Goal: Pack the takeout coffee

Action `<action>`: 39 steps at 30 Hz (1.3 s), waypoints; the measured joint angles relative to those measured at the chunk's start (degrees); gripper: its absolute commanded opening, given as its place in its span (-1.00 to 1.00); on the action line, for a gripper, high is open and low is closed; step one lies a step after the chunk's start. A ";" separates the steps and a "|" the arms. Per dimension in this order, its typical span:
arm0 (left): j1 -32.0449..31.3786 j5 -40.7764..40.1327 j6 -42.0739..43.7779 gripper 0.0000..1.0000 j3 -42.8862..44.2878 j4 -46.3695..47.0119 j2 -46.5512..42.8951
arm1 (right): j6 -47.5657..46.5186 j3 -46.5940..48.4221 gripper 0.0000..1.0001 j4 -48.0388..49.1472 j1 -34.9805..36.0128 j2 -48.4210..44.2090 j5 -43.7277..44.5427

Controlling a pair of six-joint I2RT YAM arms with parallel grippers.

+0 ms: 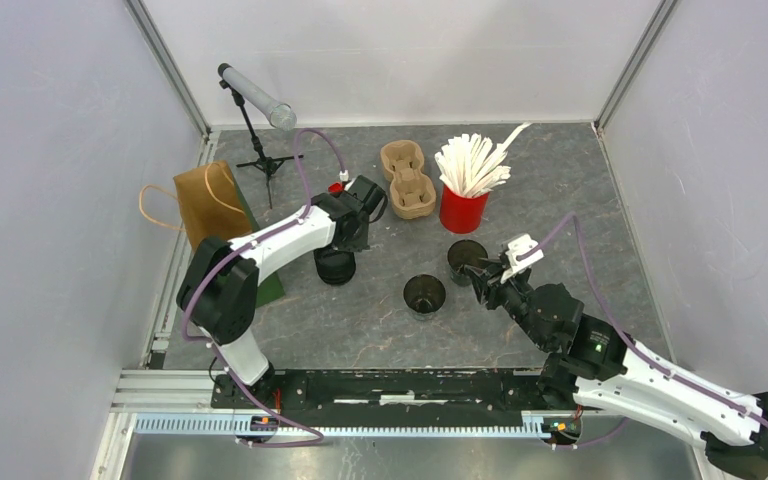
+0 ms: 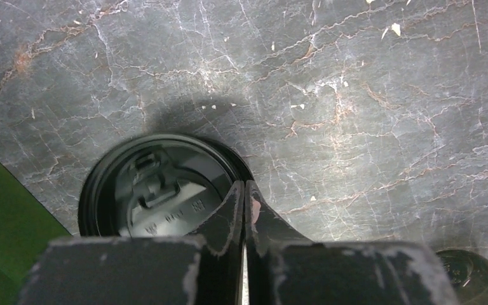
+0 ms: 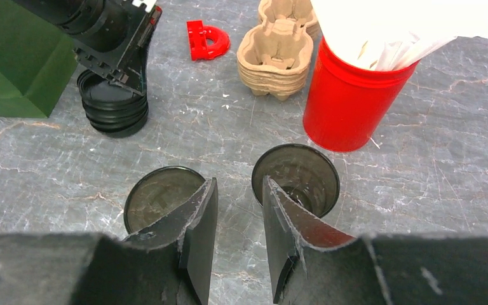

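Left wrist view, left hand pressed together over lid rim, pinch unclear; right hand spread, cup partly masked

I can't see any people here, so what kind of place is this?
Probably a robot practice booth, not a real café: plain white walls box in a table with two robot arms, dark cups, pulp cup carriers and a brown paper bag.

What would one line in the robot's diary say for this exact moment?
step: fetch lid | left gripper: pinching rim of top lid | right gripper: open, empty, beside lidless cup
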 measured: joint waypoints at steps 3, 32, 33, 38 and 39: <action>0.00 0.20 -0.04 -0.95 0.07 -0.02 0.00 | -0.04 -0.55 -0.24 -0.02 0.00 0.50 0.00; 0.07 1.60 -0.31 -0.43 5.90 -2.38 1.57 | 0.24 -1.33 -0.23 0.46 0.00 2.71 -1.11; 0.07 1.22 -0.31 -0.43 6.36 -2.89 2.45 | 0.24 -1.33 -0.23 0.46 0.00 2.56 -1.11; 0.07 -0.72 -0.33 -0.42 7.17 -4.68 4.52 | 0.22 -1.36 -0.23 0.44 0.00 2.01 -1.09; 0.07 -1.11 -0.33 -0.41 7.21 -4.92 4.61 | 0.22 -1.42 -0.23 0.46 0.00 1.95 -1.09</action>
